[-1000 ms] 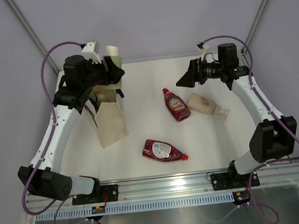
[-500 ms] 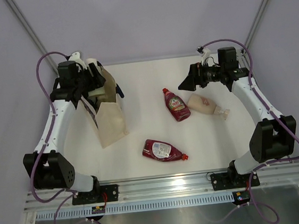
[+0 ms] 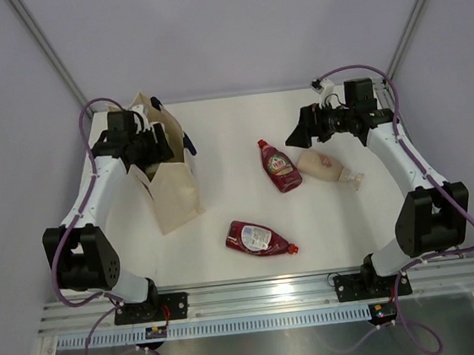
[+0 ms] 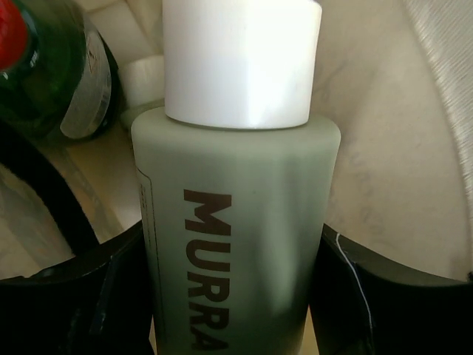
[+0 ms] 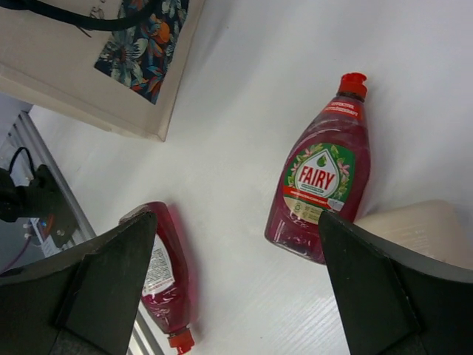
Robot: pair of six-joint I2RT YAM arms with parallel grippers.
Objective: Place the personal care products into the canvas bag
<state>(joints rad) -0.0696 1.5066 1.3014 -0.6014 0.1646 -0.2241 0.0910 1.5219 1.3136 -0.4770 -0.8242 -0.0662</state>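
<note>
Bottles (image 3: pixel 279 165) lie right of bag (image 3: pixel 177 197)

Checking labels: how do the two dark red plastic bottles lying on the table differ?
The far dark red bottle shows a colourful Fairy label; the near dark red bottle a whitish one. The far bottle's cap points to the back wall, the near bottle's rightward. A beige-pink bottle lies beside the far bottle, nothing beside the near. Both lie flat, red-capped.

From my remote desk I see a white table (image 3: pixel 233 135) under bright, even light. Pale lavender walls (image 3: pixel 230 34) close in behind it and on both sides. Slim metal poles (image 3: pixel 43 45) slant up from its far corners. A ribbed aluminium rail (image 3: pixel 266 294) runs along its near edge, with a dull metal sheet (image 3: pixel 264 353) just below that.
</note>
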